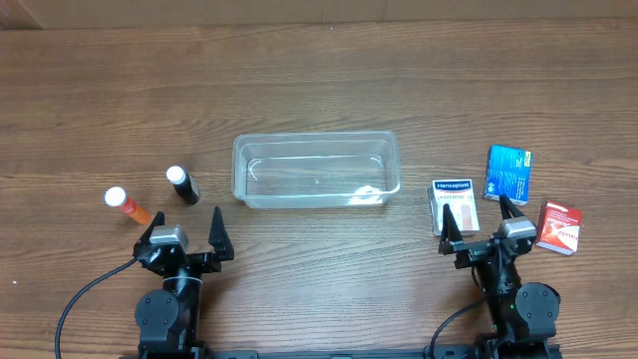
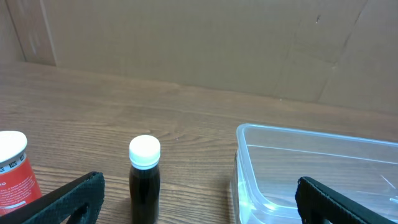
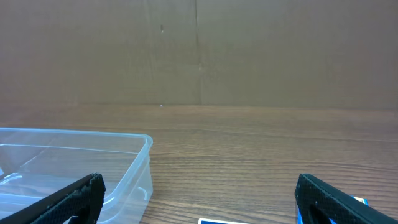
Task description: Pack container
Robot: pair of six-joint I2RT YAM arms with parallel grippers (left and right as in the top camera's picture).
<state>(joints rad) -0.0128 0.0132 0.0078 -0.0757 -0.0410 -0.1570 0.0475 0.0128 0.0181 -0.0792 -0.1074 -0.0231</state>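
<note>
The clear container [image 1: 317,170] sits mid-table, empty; it also shows in the left wrist view [image 2: 311,168] and the right wrist view [image 3: 74,168]. A dark bottle with a white cap [image 1: 182,185] [image 2: 144,180] and an orange bottle with a white cap [image 1: 128,205] [image 2: 13,171] lie left of it. A white box [image 1: 455,205], a blue box [image 1: 507,173] and a red box [image 1: 559,227] lie right of it. My left gripper [image 1: 186,227] [image 2: 199,202] is open and empty, near the bottles. My right gripper [image 1: 478,221] [image 3: 199,202] is open and empty, just in front of the white box.
The table is brown wood. A cardboard wall stands behind the table in both wrist views. Black cables run from both grippers at the front edge.
</note>
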